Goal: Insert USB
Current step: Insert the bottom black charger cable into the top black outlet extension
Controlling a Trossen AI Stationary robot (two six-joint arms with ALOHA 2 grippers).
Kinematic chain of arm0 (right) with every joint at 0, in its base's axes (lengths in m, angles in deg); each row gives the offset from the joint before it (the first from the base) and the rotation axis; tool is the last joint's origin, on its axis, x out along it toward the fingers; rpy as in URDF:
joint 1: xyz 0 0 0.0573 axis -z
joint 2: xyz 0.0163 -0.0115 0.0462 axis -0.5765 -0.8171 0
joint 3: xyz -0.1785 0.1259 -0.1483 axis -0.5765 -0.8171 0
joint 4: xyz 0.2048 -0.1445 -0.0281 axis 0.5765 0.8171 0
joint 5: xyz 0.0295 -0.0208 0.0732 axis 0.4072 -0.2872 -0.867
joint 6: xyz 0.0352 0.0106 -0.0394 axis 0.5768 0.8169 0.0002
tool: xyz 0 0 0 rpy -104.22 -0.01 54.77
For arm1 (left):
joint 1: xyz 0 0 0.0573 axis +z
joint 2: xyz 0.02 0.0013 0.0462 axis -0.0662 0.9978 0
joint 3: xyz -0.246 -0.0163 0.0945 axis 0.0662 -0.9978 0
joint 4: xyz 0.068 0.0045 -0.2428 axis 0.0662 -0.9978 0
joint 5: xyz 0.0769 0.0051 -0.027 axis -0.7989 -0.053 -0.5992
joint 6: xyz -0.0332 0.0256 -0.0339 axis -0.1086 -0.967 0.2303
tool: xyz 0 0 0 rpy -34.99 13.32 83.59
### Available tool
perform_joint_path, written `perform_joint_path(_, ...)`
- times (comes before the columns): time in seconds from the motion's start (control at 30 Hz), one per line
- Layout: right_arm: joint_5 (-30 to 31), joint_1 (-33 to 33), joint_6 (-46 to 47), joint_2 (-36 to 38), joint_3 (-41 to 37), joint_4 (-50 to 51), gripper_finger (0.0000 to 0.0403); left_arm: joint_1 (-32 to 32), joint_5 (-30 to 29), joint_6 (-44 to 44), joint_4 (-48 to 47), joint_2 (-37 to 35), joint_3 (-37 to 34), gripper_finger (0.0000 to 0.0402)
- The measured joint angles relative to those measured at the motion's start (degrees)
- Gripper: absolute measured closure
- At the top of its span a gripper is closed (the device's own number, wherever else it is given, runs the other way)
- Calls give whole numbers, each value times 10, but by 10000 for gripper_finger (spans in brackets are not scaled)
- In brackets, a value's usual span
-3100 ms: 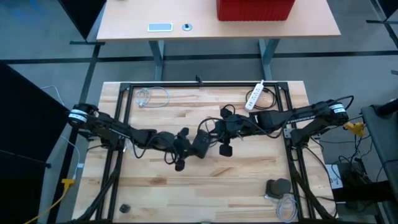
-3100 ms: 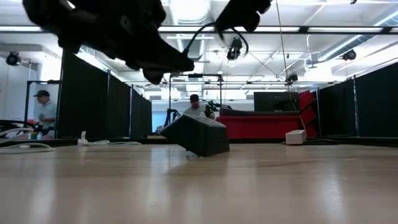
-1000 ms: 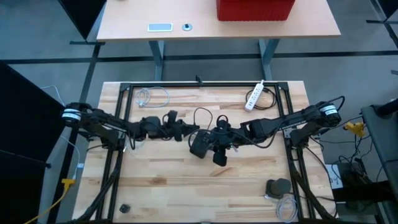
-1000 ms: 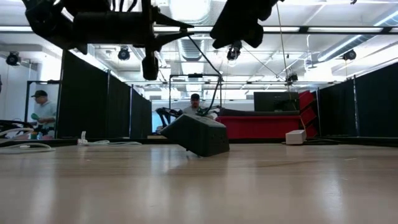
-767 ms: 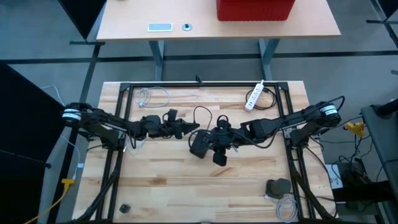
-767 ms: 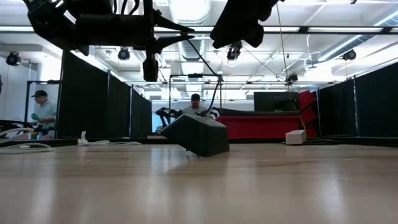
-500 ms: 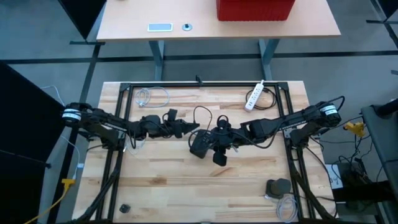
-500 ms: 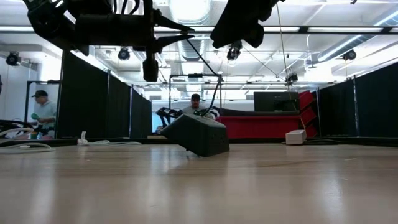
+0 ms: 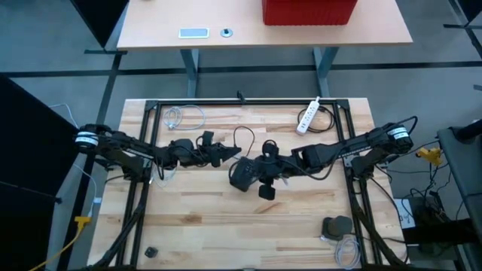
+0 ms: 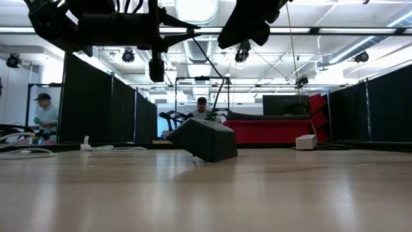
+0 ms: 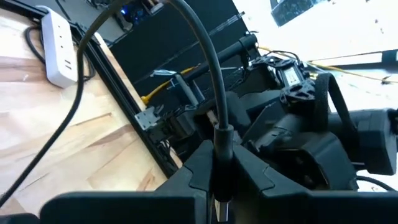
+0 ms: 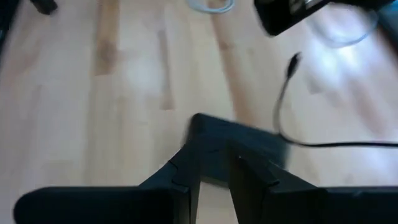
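A black box (image 9: 241, 176) rests tilted on the wooden table's middle; it also shows in the low view (image 10: 205, 140) and the right wrist view (image 12: 249, 146). A black cable (image 9: 239, 134) loops on the table beyond it. My left gripper (image 9: 228, 153) is left of the box, raised, and shut on the cable's plug end (image 11: 222, 134). My right gripper (image 9: 261, 162) hovers over the box's right side with its fingers a little apart (image 12: 213, 163). It stands well above the box in the low view (image 10: 241, 29). My left gripper pinches the black cable at the collar of its plug end (image 11: 222, 134) between its two fingers. The fingers lie level, coming from the table's left. The cable runs on past the fingertips, arches up (image 11: 205, 50) and falls slack toward the table. The plug's tip shows between the fingers.
A white power strip (image 9: 307, 115) lies at the far right and a coiled pale cable (image 9: 177, 117) at the far left. A grey object (image 9: 337, 226) sits near right. A black frame (image 9: 248, 103) rims the table. People (image 10: 42, 119) show in the room beyond.
Over the last three seconds my left gripper has gone from beside the box toward the table's far side with the cable and turned its wrist. My right gripper has come left and nearer, over the box. In the last second both keep nearly still. The box has stayed put.
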State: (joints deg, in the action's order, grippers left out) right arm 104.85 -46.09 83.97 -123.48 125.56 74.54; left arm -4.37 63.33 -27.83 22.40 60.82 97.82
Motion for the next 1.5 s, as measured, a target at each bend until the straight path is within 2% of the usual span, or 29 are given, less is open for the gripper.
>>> perform_joint_path(0.1,40,-4,-50,-4,0,-24,358,-2,0,23,1,0,0,382)
perform_joint_path(0.23,42,-8,-98,-15,-1,-89,367,-5,1,94,32,0,0,382)
perform_joint_path(0.43,43,-10,-159,-23,3,-137,376,-4,-3,153,94,-3,0,376)
perform_joint_path(0.87,48,-10,-172,-23,3,-166,379,-3,-28,155,124,-13,0,380)
perform_joint_path(1.2,46,-11,-77,-23,12,-171,380,-3,-9,139,134,-13,0,380)
perform_joint_path(1.3,44,-12,-69,-23,12,-171,379,-3,4,118,139,-13,0,380)
perform_joint_path(1.37,34,-12,-55,-22,12,-170,379,-3,25,69,146,-13,0,380)
perform_joint_path(1.5,3,-16,-15,-8,4,-163,386,-24,79,-132,95,-13,0,380)
